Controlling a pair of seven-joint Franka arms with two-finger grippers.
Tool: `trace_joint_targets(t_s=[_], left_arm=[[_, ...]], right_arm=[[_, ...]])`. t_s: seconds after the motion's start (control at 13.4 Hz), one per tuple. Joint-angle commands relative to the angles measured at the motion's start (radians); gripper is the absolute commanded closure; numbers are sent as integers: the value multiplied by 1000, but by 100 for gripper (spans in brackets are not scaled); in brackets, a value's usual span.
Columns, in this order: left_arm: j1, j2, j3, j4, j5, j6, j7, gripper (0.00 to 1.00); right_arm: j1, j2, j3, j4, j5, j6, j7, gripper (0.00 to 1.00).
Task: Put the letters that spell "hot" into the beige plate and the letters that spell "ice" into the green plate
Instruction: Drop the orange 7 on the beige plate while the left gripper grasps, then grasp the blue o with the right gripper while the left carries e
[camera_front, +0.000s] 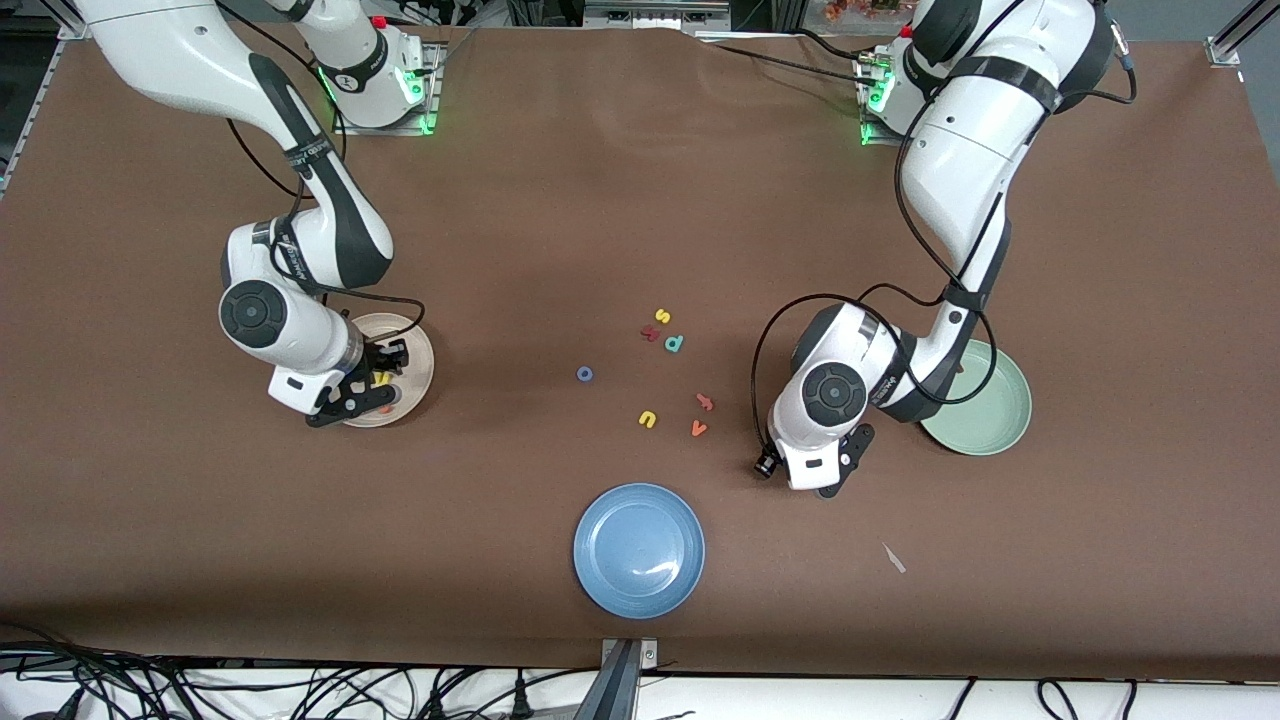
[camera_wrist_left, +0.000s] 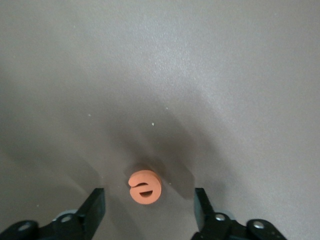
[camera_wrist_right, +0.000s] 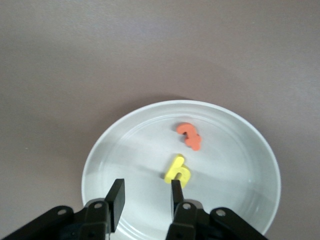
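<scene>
- left claw (camera_wrist_left: 148, 210) open, fingers either side of the orange e (camera_wrist_left: 145, 187) on the surface (camera_wrist_left: 200, 75), beside the green plate (camera_front: 990, 410);
- right claw (camera_wrist_right: 145, 197) open over the beige plate (camera_wrist_right: 100, 165); yellow h (camera_wrist_right: 178, 171) and orange t (camera_wrist_right: 190, 135) lie in it.

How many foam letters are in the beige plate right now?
2: a yellow h and an orange t, lying apart inside the beige plate, under the right claw. The wrist may hide more.

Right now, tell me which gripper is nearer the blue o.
Right. The right gripper hangs over the beige plate with jaws apart; the left gripper is over the orange e, farther from the blue o.
</scene>
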Motion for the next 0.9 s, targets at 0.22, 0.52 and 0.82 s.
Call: trace_joint_targets(t_s=[0.22, 0.52, 0.82], left_arm=[[1, 13, 7, 21, 6, 0, -9, 45], [0, 13, 7, 20, 6, 0, -12, 66], [6, 10, 7, 21, 3, 0, -3, 95]], right_arm=[[155, 8, 38, 0, 66, 86, 286, 57], [292, 112, 38, 108, 66, 170, 524, 66], [370, 195, 38, 225, 57, 186, 653, 66]])
